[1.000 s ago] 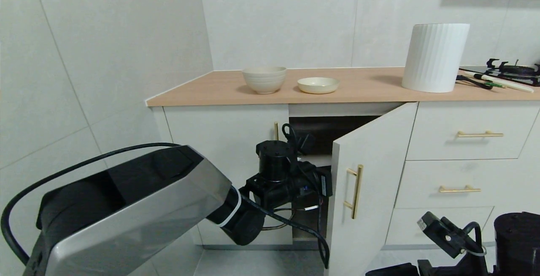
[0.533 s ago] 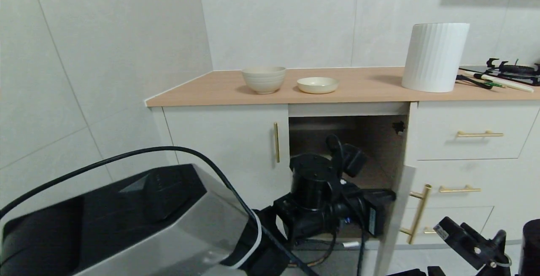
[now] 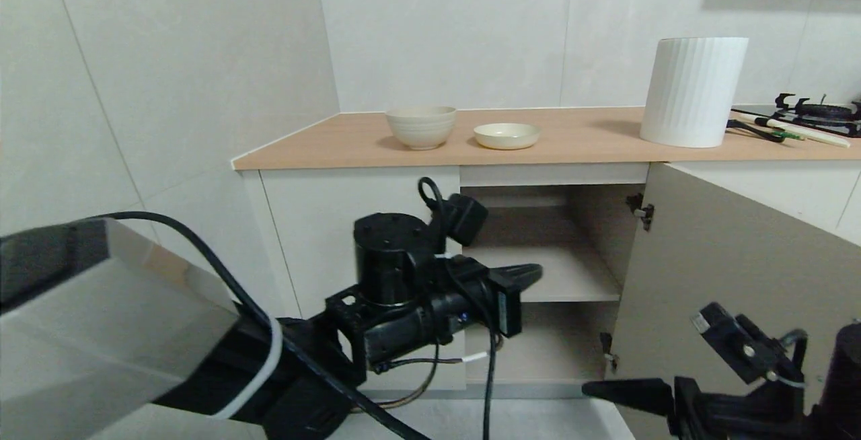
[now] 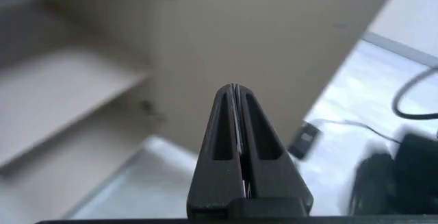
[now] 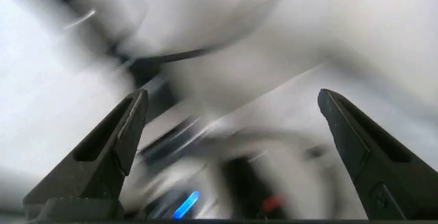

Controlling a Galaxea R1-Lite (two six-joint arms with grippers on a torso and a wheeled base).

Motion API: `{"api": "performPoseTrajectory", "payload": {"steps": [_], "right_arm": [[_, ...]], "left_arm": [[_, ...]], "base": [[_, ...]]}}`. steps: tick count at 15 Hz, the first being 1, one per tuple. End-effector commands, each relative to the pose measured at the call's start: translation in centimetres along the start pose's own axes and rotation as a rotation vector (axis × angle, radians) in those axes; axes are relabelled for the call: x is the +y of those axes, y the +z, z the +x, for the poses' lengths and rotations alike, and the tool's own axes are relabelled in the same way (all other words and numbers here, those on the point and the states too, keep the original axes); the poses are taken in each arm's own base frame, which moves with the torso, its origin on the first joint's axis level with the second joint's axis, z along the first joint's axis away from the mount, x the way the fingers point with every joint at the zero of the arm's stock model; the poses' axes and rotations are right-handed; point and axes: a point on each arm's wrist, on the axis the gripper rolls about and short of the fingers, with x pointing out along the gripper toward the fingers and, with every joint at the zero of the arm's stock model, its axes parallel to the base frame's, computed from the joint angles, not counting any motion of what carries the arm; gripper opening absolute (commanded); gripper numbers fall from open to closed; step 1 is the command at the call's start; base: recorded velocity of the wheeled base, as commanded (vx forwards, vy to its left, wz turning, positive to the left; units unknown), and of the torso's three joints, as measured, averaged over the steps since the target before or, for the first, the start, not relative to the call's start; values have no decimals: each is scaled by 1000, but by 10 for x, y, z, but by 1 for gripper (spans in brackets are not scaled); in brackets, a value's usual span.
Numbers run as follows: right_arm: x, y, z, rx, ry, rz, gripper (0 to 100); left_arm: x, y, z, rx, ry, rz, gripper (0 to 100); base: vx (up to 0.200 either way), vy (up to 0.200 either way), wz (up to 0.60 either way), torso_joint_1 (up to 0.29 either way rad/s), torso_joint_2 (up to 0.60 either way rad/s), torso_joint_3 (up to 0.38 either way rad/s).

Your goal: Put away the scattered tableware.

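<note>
White tiles line the kitchen walls behind a wooden countertop (image 3: 592, 137). On it a cream bowl (image 3: 422, 126) stands upright, and just beside it, not touching, sits a shallow cream dish (image 3: 506, 135). Farther along to the right stands a tall white ribbed container (image 3: 695, 90), with a few long utensils (image 3: 787, 130) lying beside it near the stove (image 3: 817, 109). Under the counter the cabinet door (image 3: 726, 278) is swung wide with its inner face showing, and a pale shelf (image 3: 551, 278) runs across the open compartment. The left gripper (image 3: 535, 270) hangs empty in front of that opening, about level with the shelf; in the left wrist view its fingers (image 4: 217, 135) are pressed flat together. The right gripper (image 3: 605, 389) sits low, near the foot of the open door; in the right wrist view its fingers (image 5: 109, 155) are spread far apart with nothing between them, and what lies behind them is too blurred to make out
</note>
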Motion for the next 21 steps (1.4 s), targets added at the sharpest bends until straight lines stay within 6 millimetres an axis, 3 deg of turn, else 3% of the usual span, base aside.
{"api": "performPoseTrajectory", "payload": {"steps": [1, 3, 4, 6, 7, 9, 10, 11, 12, 21], "right_arm": [[-25, 23, 45, -86, -165, -17, 100], [-40, 41, 52, -129, -205, -21, 100], [-64, 70, 56, -145, -294, -23, 100], [-80, 94, 52, -140, -375, -60, 100], [-86, 117, 52, -140, -498, -91, 100], [-86, 151, 55, -161, -753, -111, 100], [-81, 158, 54, -136, -778, -103, 100], [-78, 161, 52, -129, -777, -101, 100], [-66, 162, 43, -108, -770, -88, 100], [-33, 167, 23, -112, -738, -74, 100]], "left_arm": [[27, 45, -73, -75, 171, 19, 0], [33, 53, -98, -62, 237, 27, 0], [37, 62, -133, -36, 328, 17, 0], [39, 66, -152, -29, 380, -1, 0], [41, 69, -165, -29, 420, -13, 0], [40, 74, -177, -48, 447, -13, 0], [38, 77, -181, -55, 451, -12, 0], [38, 77, -182, -57, 454, -11, 100], [38, 79, -187, -70, 466, -16, 100], [37, 87, -198, -120, 522, 3, 100]], "base": [[0, 0, 0, 0, 0, 0], [0, 0, 0, 0, 0, 0], [0, 0, 0, 0, 0, 0], [0, 0, 0, 0, 0, 0], [0, 0, 0, 0, 0, 0], [0, 0, 0, 0, 0, 0], [0, 0, 0, 0, 0, 0], [0, 0, 0, 0, 0, 0], [0, 0, 0, 0, 0, 0], [0, 0, 0, 0, 0, 0]]}}
